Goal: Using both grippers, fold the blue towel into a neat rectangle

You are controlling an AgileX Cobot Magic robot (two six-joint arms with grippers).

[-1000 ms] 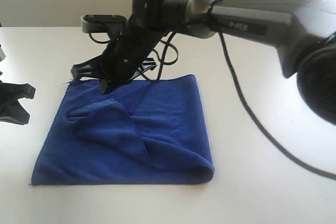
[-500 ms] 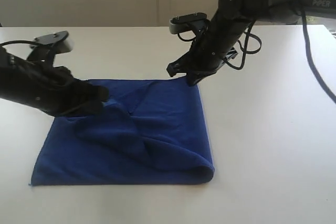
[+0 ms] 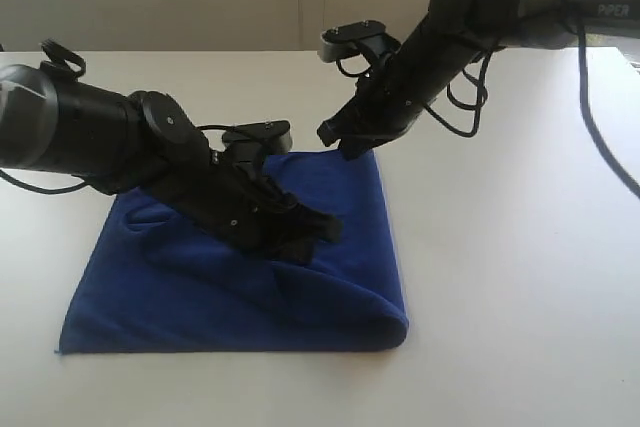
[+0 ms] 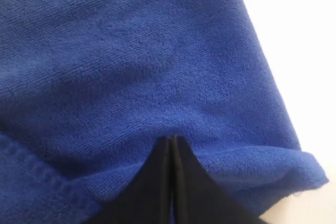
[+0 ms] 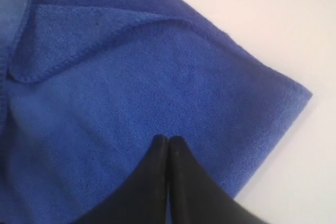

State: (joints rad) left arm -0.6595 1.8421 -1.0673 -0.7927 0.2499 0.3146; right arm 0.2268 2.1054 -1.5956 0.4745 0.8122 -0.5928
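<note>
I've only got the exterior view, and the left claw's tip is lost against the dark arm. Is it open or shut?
Observer: Shut. In the left wrist view the left claw has its jaws pressed together, tip down on the blue towel.
Operator: Any cloth pinched in it?
Observer: None shows between the jaws. The pile just ahead of the tip lies smooth.
Operator: And the right one?
Observer: The right claw is shut too. Its wrist view shows the jaws together over the towel, near a corner.
</note>
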